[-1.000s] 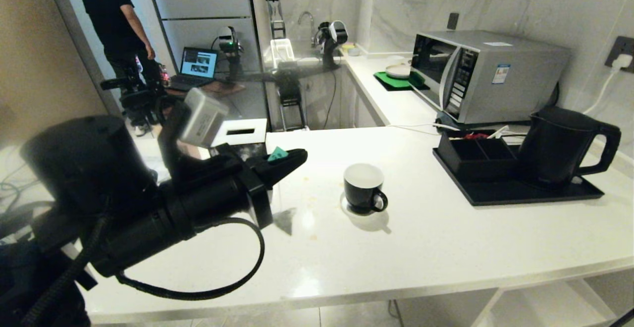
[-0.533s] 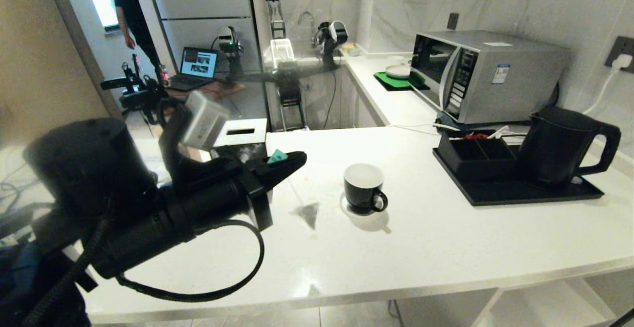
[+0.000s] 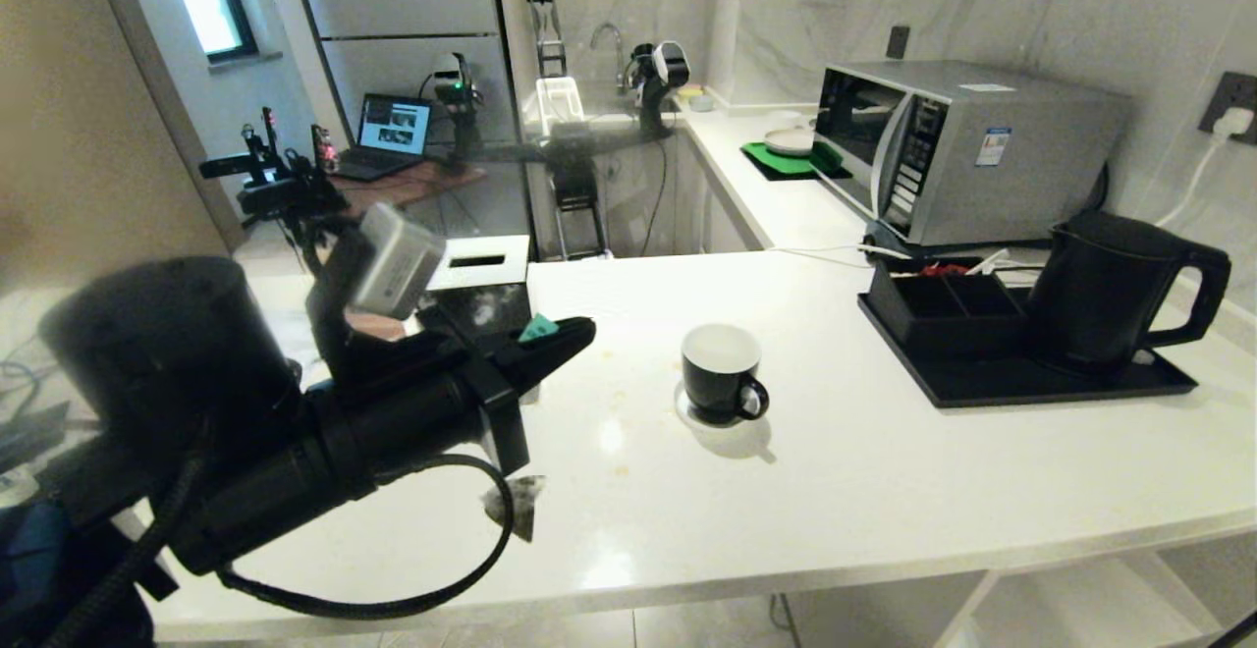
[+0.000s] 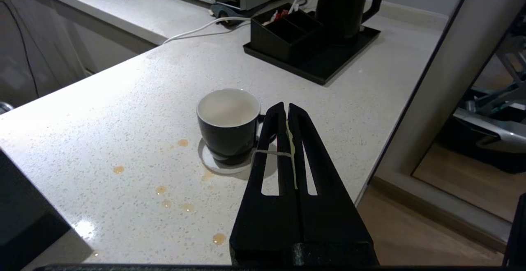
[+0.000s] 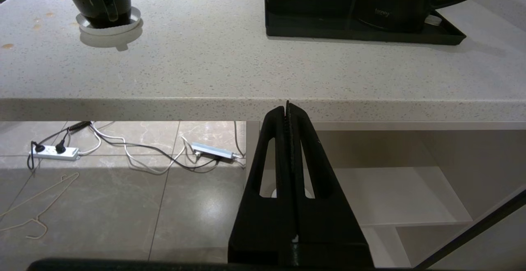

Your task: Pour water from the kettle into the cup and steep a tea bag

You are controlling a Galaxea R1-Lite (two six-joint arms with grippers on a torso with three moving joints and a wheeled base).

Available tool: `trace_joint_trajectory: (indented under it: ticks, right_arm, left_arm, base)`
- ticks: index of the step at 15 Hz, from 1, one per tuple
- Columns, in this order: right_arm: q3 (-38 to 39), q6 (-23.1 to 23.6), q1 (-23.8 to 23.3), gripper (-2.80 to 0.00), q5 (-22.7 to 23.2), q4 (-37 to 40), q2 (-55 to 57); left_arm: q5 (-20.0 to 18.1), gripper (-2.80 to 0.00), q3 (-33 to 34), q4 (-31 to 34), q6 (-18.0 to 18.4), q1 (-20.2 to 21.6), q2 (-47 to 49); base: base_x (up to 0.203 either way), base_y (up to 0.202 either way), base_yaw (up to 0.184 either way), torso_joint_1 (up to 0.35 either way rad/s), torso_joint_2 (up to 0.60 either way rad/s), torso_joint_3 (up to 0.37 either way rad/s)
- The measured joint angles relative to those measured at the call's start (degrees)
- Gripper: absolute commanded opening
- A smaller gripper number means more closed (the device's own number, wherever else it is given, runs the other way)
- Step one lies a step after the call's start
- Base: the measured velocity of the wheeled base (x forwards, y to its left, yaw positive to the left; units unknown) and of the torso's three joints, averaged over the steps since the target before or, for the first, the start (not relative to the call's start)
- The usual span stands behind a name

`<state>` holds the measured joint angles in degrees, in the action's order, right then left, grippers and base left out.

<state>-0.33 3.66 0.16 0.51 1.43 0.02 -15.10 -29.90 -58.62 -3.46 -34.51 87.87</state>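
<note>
On the white speckled counter (image 3: 884,491), the largest thing in view was the left arm, whose bulk hid much of the near left corner. Behind it, a white box with a slot (image 3: 478,263) showed only in part. The microwave (image 3: 967,147) stood at the back right, and in front of it the black tray (image 3: 1061,383) carried the kettle (image 3: 1110,285) and a compartmented box (image 3: 943,309); what lay in its compartments could not be made out. The cup (image 3: 722,373) sat mid-counter on a small white coaster (image 4: 213,165), well apart from the tray, and whether it held water could not be told. The left gripper (image 4: 286,109) was closed tight on the green tag (image 3: 537,328) and string, just left of the cup. The tea bag (image 3: 518,506) dangled low on the string, partly behind the arm's cable. Amber drips (image 4: 172,189) spotted the counter near the cup. The right gripper (image 5: 287,109), fingers pressed together and empty, hung above counter height, near the front edge.
</note>
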Motion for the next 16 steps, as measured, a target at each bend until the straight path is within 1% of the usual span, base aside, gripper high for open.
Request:
trace_joint_trajectory:
  ticks: [5, 16]
  right_arm:
    - [0.0, 0.0, 0.0, -2.8, 0.0, 0.0, 0.0]
    - [0.0, 0.0, 0.0, -2.8, 0.0, 0.0, 0.0]
  left_arm:
    - [0.1, -2.8, 1.0, 0.1, -0.1, 0.9, -0.2]
    - [-0.2, -2.8, 1.4, 0.0, 0.5, 0.8, -0.2]
  base:
    - [0.0, 0.0, 0.0, 0.0, 0.0, 0.0]
    - [0.0, 0.0, 0.0, 0.0, 0.0, 0.0]
